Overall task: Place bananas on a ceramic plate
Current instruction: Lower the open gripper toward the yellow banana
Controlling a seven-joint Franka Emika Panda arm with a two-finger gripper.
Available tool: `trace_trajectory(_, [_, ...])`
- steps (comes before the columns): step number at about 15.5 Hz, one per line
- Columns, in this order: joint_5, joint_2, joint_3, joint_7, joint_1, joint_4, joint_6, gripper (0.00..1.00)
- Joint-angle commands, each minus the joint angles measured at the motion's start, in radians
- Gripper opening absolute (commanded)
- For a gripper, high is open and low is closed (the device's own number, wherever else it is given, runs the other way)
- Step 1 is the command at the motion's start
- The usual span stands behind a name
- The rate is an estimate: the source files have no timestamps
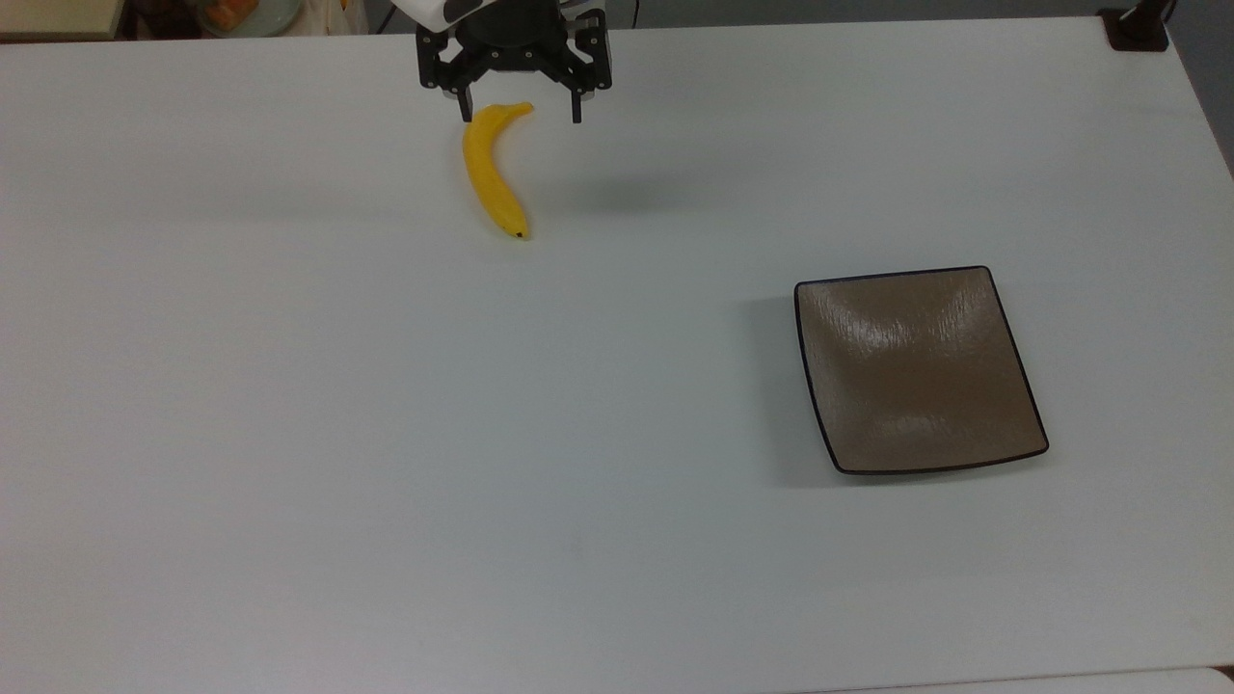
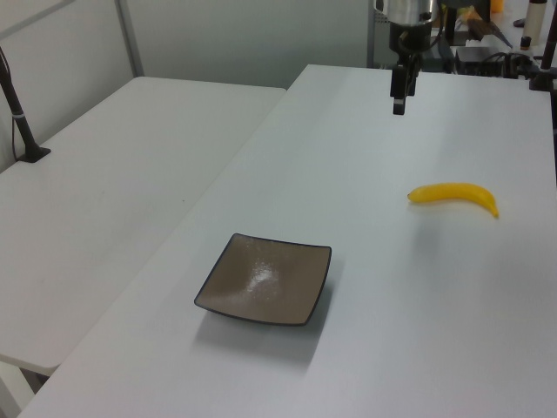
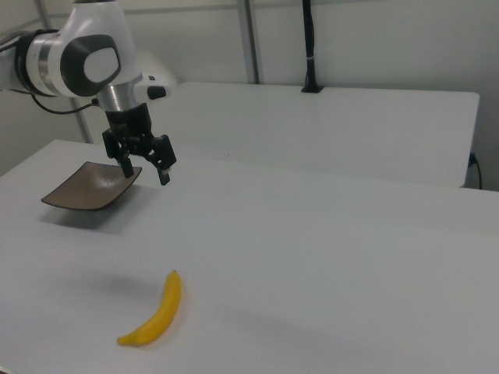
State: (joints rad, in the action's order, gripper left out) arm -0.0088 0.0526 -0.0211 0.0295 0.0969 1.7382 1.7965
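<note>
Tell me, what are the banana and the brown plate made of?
The banana looks like smooth plastic: evenly bright yellow, no spots, so probably a toy. The plate looks like glazed ceramic: glossy brown with light glare and a thin dark rim.

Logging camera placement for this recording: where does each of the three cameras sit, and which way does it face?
Top view: high above, looking down at the white table; the open hand hangs above the banana.
Left view: beyond the plate end, facing along the table toward the hand.
Right view: low at the banana end, facing the arm and plate.
All share banana, plate, hand.
</note>
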Motion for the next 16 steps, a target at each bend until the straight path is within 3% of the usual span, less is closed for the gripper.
trace_trajectory(1, [0.01, -0.043, 0.003, -0.066, 0.0, 0.09, -0.011, 1.0])
trace_trajectory(9, [-0.029, -0.043, 0.003, -0.086, -0.008, 0.221, -0.006, 1.0])
trace_trajectory(13, [-0.043, -0.043, 0.003, -0.088, -0.016, 0.361, 0.119, 1.0])
trace_trajectory(16, [-0.095, -0.04, 0.004, -0.106, -0.022, 0.435, 0.178, 1.0])
